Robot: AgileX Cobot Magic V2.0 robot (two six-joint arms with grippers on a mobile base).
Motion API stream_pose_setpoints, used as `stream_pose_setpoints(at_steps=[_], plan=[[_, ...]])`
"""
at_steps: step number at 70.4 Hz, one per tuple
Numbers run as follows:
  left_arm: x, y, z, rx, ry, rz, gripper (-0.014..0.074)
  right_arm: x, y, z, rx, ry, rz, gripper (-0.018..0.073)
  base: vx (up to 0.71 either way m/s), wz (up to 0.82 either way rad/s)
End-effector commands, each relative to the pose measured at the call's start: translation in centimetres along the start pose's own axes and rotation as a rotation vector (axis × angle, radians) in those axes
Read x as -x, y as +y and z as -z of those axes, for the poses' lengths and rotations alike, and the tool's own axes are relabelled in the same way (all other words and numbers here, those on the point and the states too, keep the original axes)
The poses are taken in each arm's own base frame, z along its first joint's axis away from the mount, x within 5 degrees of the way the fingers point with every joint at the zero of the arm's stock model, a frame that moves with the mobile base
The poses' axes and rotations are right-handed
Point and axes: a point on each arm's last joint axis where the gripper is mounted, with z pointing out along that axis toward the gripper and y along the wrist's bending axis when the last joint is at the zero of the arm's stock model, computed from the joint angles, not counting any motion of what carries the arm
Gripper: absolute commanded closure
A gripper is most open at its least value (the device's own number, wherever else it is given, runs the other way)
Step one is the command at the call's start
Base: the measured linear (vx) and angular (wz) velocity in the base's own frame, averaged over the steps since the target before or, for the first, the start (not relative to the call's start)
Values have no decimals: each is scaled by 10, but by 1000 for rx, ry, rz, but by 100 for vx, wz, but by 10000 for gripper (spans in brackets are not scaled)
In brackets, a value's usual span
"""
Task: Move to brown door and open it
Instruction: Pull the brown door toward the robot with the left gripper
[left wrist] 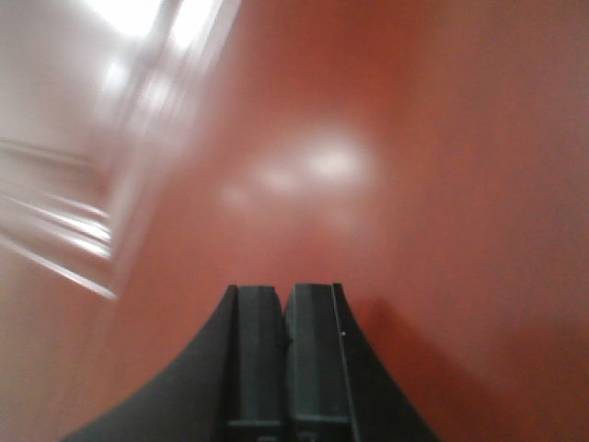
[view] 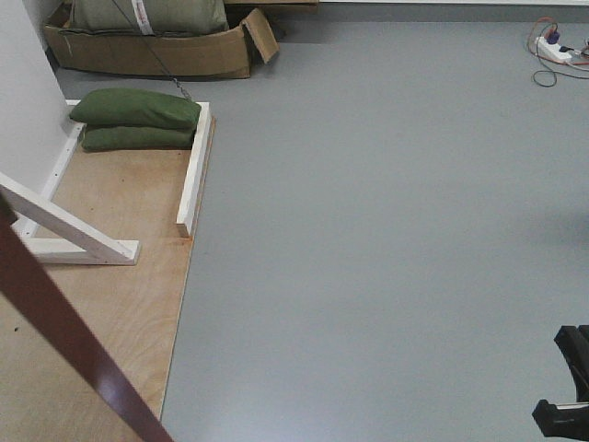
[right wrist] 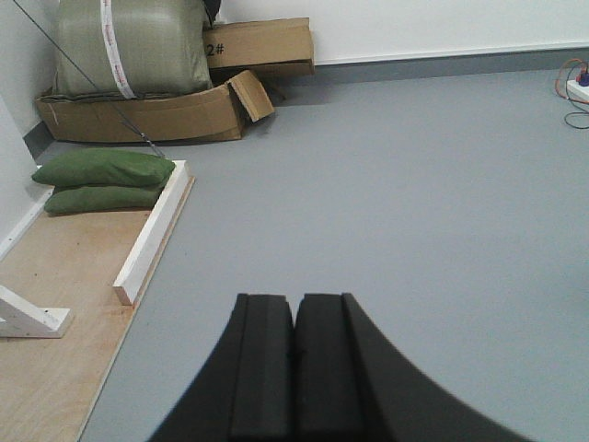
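Observation:
The brown door (left wrist: 386,166) fills the left wrist view as a glossy red-brown surface, blurred, with pale reflections at its left. My left gripper (left wrist: 285,293) is shut and empty, its tips close to the door face. The door's edge (view: 64,322) shows in the front view as a dark red-brown strip slanting across the lower left. My right gripper (right wrist: 296,302) is shut and empty above the grey floor (right wrist: 414,184). A black part of my right arm (view: 569,387) shows at the front view's lower right.
A plywood base (view: 120,276) with white wooden rails (view: 195,175) and a white brace (view: 74,235) lies at left. Two green sandbags (view: 136,120) sit on it. Cardboard boxes (view: 156,46) stand behind. A power strip with cables (view: 557,51) lies far right.

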Motion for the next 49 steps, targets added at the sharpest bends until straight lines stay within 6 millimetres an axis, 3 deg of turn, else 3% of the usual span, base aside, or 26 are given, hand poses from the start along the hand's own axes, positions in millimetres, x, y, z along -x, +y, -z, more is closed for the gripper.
stream_pose_setpoints(at_steps=[1,16,49], plan=[[5,-12,1,-53,4,-25,580,7,0,1,-3,-95,16,559,0,0],[-8,-18,-6,-118,81,-74,580,7,0,1,-3,-95,16,559,0,0],[-55,-21,-39,-266,279,-46,580,7,0,1,-3,-95,16,559,0,0]])
